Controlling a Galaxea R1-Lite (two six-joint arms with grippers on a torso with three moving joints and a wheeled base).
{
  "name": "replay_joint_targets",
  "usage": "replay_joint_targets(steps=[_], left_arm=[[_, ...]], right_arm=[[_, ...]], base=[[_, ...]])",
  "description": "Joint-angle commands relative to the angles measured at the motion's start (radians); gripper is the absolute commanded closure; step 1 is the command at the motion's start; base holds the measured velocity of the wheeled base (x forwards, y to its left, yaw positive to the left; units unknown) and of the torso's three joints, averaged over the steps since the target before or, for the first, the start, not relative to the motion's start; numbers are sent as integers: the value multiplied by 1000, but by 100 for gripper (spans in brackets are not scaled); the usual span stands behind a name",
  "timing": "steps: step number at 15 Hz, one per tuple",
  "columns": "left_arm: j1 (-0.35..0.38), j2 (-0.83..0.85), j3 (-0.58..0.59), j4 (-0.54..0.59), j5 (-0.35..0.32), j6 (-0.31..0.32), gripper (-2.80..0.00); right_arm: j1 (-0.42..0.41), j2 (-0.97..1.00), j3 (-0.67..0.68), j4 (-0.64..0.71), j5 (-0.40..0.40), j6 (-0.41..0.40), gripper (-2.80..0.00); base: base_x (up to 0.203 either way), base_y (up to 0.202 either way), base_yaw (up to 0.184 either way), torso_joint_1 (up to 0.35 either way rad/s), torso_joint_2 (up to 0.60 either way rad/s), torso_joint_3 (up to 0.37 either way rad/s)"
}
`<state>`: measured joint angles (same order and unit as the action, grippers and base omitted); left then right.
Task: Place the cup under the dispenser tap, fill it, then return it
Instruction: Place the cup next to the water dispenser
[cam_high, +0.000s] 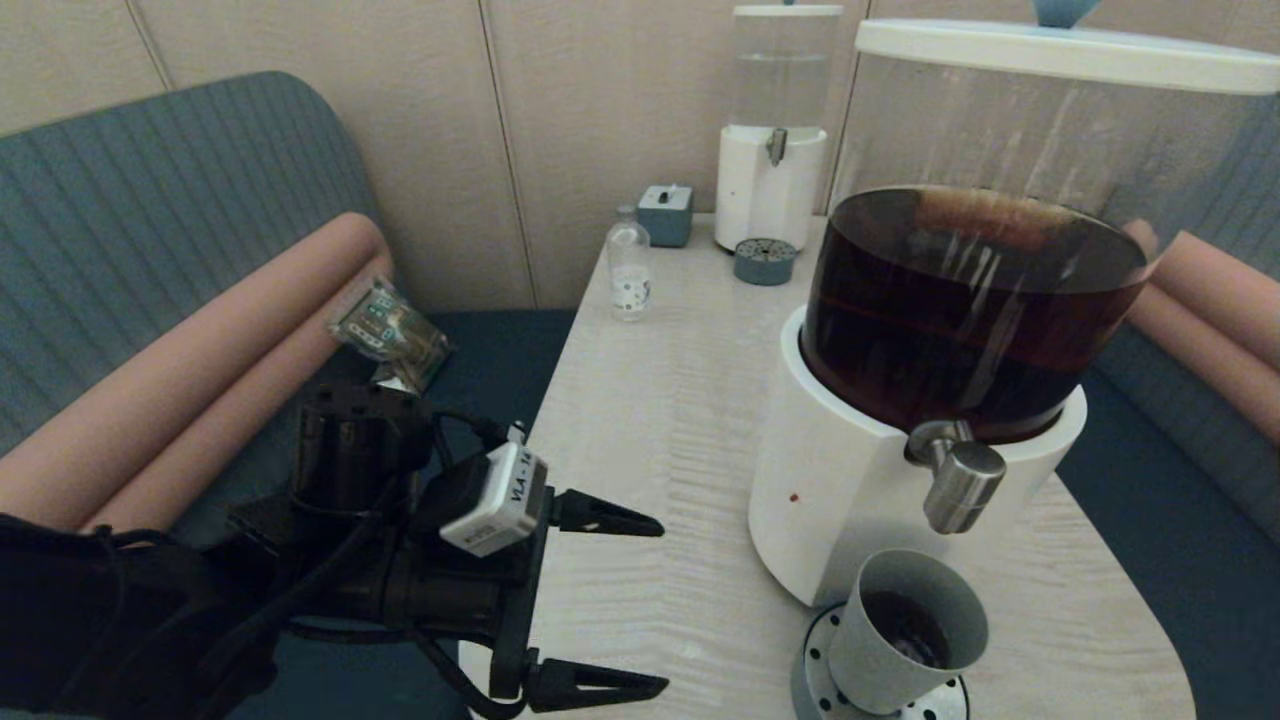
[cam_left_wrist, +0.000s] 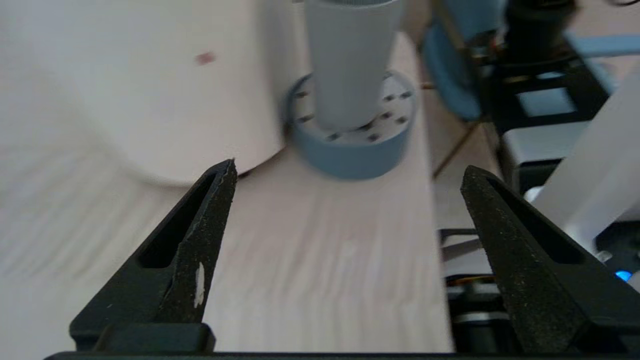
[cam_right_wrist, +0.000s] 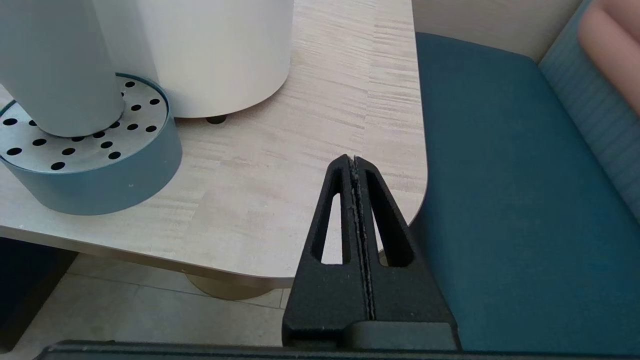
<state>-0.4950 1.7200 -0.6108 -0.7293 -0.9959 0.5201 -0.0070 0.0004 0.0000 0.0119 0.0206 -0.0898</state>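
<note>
The grey cup (cam_high: 905, 630) stands on the perforated drip tray (cam_high: 815, 670) below the brushed-steel tap (cam_high: 955, 485) of the big white-based dispenser (cam_high: 850, 500). Dark liquid shows inside the cup. My left gripper (cam_high: 655, 605) hovers over the table's near left part, open, with nothing between its fingers, a good gap left of the cup. In the left wrist view the cup (cam_left_wrist: 347, 60) and tray (cam_left_wrist: 350, 145) lie ahead of the open gripper (cam_left_wrist: 347, 172). My right gripper (cam_right_wrist: 354, 160) is shut and empty off the table's near right corner; the cup (cam_right_wrist: 55, 65) and tray (cam_right_wrist: 100, 170) show beside it.
A smaller clear-tank dispenser (cam_high: 772, 130) with its own drip tray (cam_high: 765, 262), a small clear bottle (cam_high: 629, 270) and a grey-blue box (cam_high: 665, 213) stand at the table's far end. Teal bench seats with pink bolsters flank the table (cam_high: 650, 430).
</note>
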Motion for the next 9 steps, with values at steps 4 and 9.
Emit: replay_joint_targets(steps=[4, 9], left_arm=[[-104, 131, -24, -31, 5, -11, -280], [-165, 245, -135, -56, 5, -14, -280]], right_arm=[[1, -3, 11, 0, 1, -1, 0], [0, -3, 11, 0, 1, -1, 0]], base=[[0, 0, 0, 0, 0, 0], [0, 0, 0, 0, 0, 0]])
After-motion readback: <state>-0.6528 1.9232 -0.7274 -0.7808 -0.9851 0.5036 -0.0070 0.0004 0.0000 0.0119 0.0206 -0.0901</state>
